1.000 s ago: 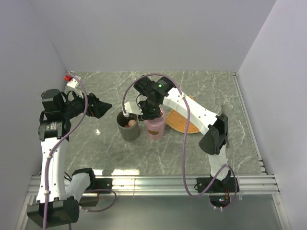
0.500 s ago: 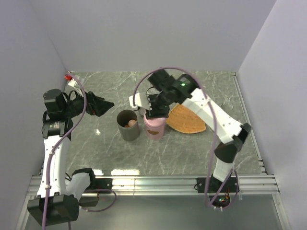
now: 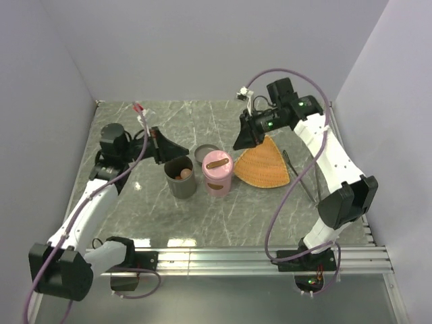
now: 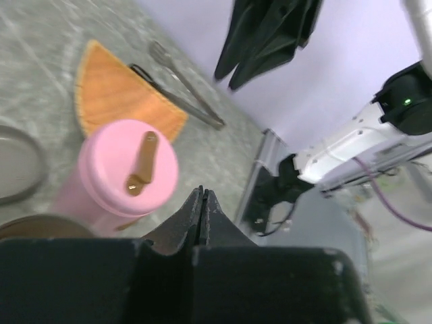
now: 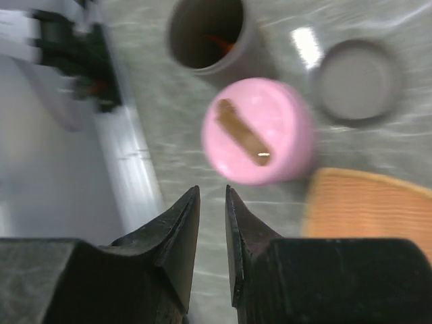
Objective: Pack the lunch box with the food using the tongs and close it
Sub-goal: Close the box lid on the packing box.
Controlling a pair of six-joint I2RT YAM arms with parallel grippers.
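The lunch box shows as an open grey cup [image 3: 181, 178] holding orange-brown food [image 3: 183, 174] and a pink tub [image 3: 218, 173] capped by a pink lid with a brown handle [image 5: 241, 131]. The silver tongs [image 3: 301, 175] lie on the table right of the orange woven tray [image 3: 262, 165]. My left gripper [image 3: 181, 151] is shut and empty, its tips just behind the grey cup. Narrowly open and holding nothing, my right gripper [image 3: 237, 144] hangs above the tray's back left corner. In the left wrist view, the pink tub [image 4: 127, 169] sits beyond my shut gripper [image 4: 202, 194].
A loose grey lid [image 3: 206, 152] lies on the table behind the pink tub. Lilac walls close in the table on the left, back and right. A metal rail [image 3: 223, 256] runs along the near edge.
My right gripper has moved away from the pink tub and drawn back to the right over the tray. My left arm has swung right toward the grey cup and shut its jaws.
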